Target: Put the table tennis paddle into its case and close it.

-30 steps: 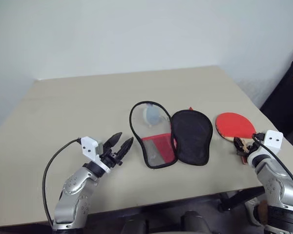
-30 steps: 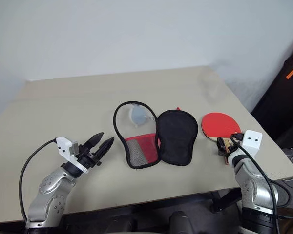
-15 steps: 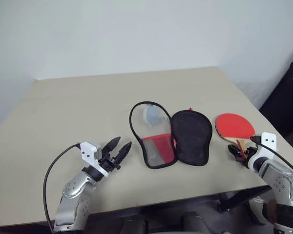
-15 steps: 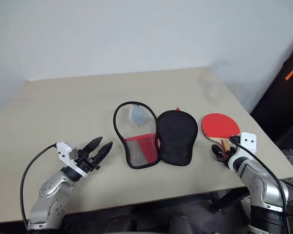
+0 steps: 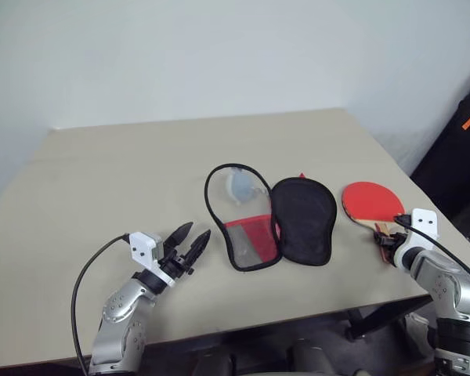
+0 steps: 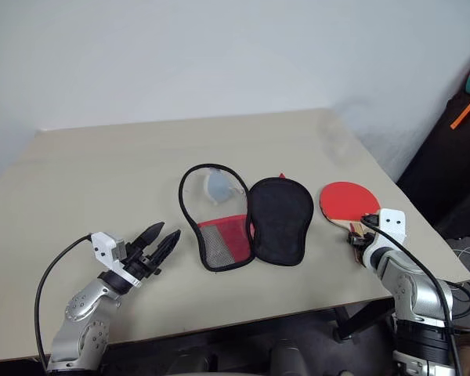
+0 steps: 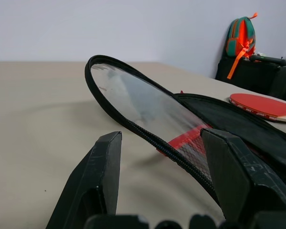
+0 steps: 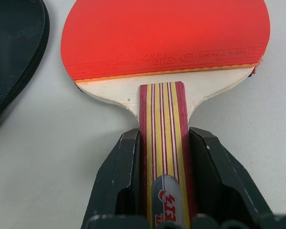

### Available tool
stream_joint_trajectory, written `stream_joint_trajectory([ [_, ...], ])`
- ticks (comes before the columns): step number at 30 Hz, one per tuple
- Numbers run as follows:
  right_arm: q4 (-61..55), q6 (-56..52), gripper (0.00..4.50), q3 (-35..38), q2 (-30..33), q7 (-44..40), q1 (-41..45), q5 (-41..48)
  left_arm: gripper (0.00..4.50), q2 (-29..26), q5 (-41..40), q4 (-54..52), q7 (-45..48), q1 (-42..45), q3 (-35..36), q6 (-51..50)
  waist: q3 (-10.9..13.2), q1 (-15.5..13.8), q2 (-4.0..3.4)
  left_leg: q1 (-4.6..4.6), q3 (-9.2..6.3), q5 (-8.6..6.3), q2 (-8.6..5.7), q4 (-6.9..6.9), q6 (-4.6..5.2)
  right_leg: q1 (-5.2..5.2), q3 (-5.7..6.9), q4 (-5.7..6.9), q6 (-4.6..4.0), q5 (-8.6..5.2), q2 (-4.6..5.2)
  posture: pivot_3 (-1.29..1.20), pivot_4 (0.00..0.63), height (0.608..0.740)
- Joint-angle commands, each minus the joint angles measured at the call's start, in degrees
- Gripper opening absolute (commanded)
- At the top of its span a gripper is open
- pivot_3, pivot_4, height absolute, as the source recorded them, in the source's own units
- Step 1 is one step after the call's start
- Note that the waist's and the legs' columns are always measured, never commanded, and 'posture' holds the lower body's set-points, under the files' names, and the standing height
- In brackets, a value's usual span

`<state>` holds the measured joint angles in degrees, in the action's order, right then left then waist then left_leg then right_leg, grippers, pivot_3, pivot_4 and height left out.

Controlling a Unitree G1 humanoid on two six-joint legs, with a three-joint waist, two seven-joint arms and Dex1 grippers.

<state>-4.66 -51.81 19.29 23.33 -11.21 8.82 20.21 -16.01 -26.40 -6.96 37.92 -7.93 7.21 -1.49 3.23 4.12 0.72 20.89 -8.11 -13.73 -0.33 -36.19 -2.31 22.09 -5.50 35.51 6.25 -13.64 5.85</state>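
The table tennis paddle lies flat on the right of the table, red rubber up, with its striped wooden handle toward me. My right gripper is shut on that handle, one finger pressed against each side. The case lies unzipped in the middle of the table. Its black-lined half lies flat, and its mesh-and-red half is folded out to the left. My left gripper stands open just left of the case, pointing at its raised black edge and holding nothing.
A pale blue mark shows on the clear part of the case's left half. The table's right edge runs close to the paddle. Dark bags and an orange-and-green backpack stand beyond that edge.
My right gripper's fingers have closed in on the paddle's handle, and its wrist has tipped downward. The left gripper has stayed open in the same place.
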Motion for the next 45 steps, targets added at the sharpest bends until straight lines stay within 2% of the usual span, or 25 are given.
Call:
stream_joint_trajectory([
  [1, -3.2, 4.8, 1.14, 0.9, -1.9, 1.1, 1.6, 0.1, 2.77, -0.3, 0.1, -1.1, 0.2, 0.8, 0.4, 1.0, 0.0, 0.0, 0.0, 0.0, 0.02, 0.0, 0.01, 0.0, 0.0, 0.01, -0.01, 0.0, -0.01, 0.01, 0.0, 0.0, 0.0, 0.74],
  [5, -11.7, 7.2, 1.14, 1.6, -4.6, 2.9, 3.3, 1.8, 2.77, -0.4, 0.1, -1.6, 0.0, 1.0, 0.2, 0.4, 0.1, 0.0, -0.55, 0.14, 0.1, 0.0, 0.01, 0.01, 0.0, 0.21, -0.07, 0.04, 0.01, 0.04, 0.01, 0.0, 0.0, 0.74],
  [10, -19.5, -0.1, 1.14, -2.3, -8.8, 5.1, 6.4, 5.0, 2.77, -0.7, 0.3, -1.9, -0.1, 1.8, 0.2, -0.5, 0.3, -0.1, -0.81, 0.21, 0.12, 0.01, 0.01, 0.02, 0.0, 0.3, -0.11, 0.05, 0.11, 0.1, 0.0, 0.0, 0.0, 0.74],
  [19, -22.1, -12.9, 1.14, -8.7, -20.7, 13.7, 8.8, 5.3, 2.77, -0.2, 1.0, -1.3, 0.1, 2.1, -0.4, -0.4, 0.3, -0.1, -0.82, 0.25, 0.1, 0.01, 0.01, 0.02, 0.0, 0.35, -0.1, 0.06, 0.06, 0.13, 0.0, 0.0, 0.0, 0.74],
  [24, -20.7, -14.7, 1.14, -10.2, -24.1, 15.3, 8.5, 4.3, 2.77, -0.5, 1.0, -2.7, -0.4, 2.1, -0.7, -1.5, 0.3, -0.1, -0.83, 0.25, 0.1, 0.01, 0.01, 0.04, 0.0, 0.37, -0.09, 0.08, 0.06, 0.13, 0.0, 0.0, 0.0, 0.74],
  [29, -21.3, -15.1, 1.14, -11.0, -25.5, 16.4, 7.6, 3.3, 2.77, -1.0, 0.8, -4.8, -1.4, 2.1, -0.6, -3.3, 0.3, 0.0, -0.83, 0.26, 0.09, 0.01, 0.01, 0.04, 0.0, 0.39, -0.09, 0.08, 0.06, 0.13, 0.0, 0.0, 0.0, 0.74],
  [39, -20.5, -12.8, 1.14, -10.8, -21.8, 16.7, 3.6, -0.6, 2.77, -1.7, 0.8, -8.7, -3.5, 3.0, -1.7, -7.0, 0.3, -0.1, -0.84, 0.28, 0.1, 0.01, 0.01, 0.05, -0.01, 0.41, -0.08, 0.07, 0.05, 0.12, 0.0, 0.0, 0.0, 0.74],
  [45, -18.1, -11.3, 1.14, -11.0, -22.4, 17.1, 2.6, -2.1, 2.77, -2.0, 0.5, -9.9, -4.1, 3.6, -1.5, -8.8, 0.3, -0.1, -0.83, 0.28, 0.08, 0.01, 0.02, 0.05, -0.01, 0.39, -0.06, 0.06, 0.05, 0.12, 0.0, 0.0, 0.0, 0.74],
])
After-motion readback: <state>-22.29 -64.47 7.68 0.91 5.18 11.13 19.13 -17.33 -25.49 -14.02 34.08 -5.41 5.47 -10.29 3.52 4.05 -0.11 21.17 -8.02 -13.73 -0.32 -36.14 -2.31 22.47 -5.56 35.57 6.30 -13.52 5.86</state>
